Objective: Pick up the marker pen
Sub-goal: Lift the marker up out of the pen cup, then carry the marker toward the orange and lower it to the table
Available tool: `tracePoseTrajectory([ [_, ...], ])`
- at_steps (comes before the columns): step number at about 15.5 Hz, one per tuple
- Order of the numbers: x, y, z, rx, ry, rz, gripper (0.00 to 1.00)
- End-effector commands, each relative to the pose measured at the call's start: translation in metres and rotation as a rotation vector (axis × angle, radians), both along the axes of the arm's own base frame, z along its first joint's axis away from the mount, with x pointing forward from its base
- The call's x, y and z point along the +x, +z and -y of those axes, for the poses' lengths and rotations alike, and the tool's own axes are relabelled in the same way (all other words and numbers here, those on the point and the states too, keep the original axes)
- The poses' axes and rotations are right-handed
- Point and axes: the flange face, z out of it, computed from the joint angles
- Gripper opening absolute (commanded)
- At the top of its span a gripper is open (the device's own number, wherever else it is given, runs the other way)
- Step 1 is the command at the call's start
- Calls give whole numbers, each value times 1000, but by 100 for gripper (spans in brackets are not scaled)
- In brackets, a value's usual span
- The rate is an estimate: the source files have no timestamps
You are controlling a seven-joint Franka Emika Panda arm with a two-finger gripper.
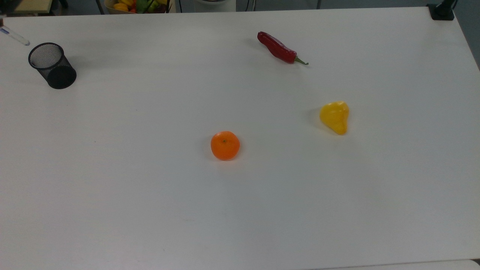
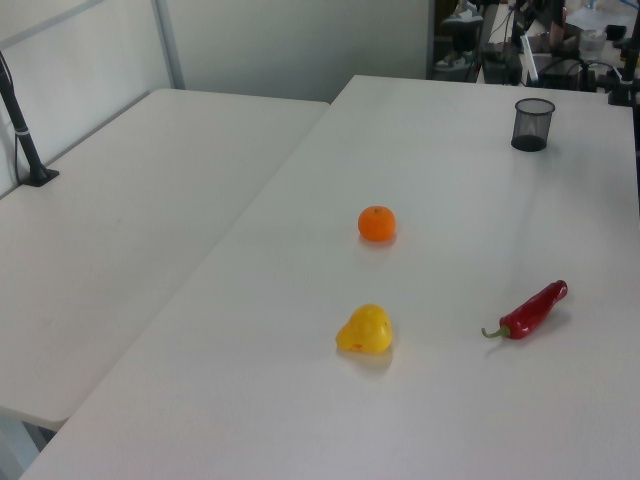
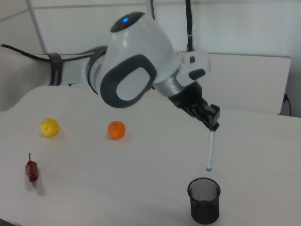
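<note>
Gripper [image 3: 214, 126] pinching the marker [image 3: 210, 150] by its top, apparently clear above the cup [image 3: 204, 199] at 6 o'clock; marker not in the cup yet.

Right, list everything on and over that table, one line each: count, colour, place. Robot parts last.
table: one, white, under everything.
mesh cup: one, black, upright near the far left corner in the top view, nothing inside it.
orange: one, orange, near the table's middle.
yellow pepper: one, yellow, to the top view's right of the orange.
chilli: one, red with a green stem, near the far edge in the top view.
produce box: one, holding mixed yellow, green and red items, just off the table's far edge.
marker pen: one, white with a blue tip, hanging upright above the mesh cup, clear of its rim.
gripper: one, black, shut on the marker pen's top end.
arm: one, white and grey, over the table.
</note>
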Motion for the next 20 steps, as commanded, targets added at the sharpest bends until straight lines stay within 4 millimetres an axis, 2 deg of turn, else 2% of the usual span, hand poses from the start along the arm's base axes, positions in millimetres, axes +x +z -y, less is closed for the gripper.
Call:
tracePoseTrajectory([
  [1, -8, 37, -31, 52, 29, 67, 0],
  [3, -12, 55, -48, 87, 49, 54, 0],
  [6, -10, 64, -85, 139, 102, 16, 0],
  [8, -3, 60, -109, 165, 141, -31, 0],
  [9, 1, 57, -128, 186, 162, -57, 0],
  [14, 20, 31, -215, 300, 228, -195, 0],
  [20, 48, -18, -310, 363, 314, -304, 0],
])
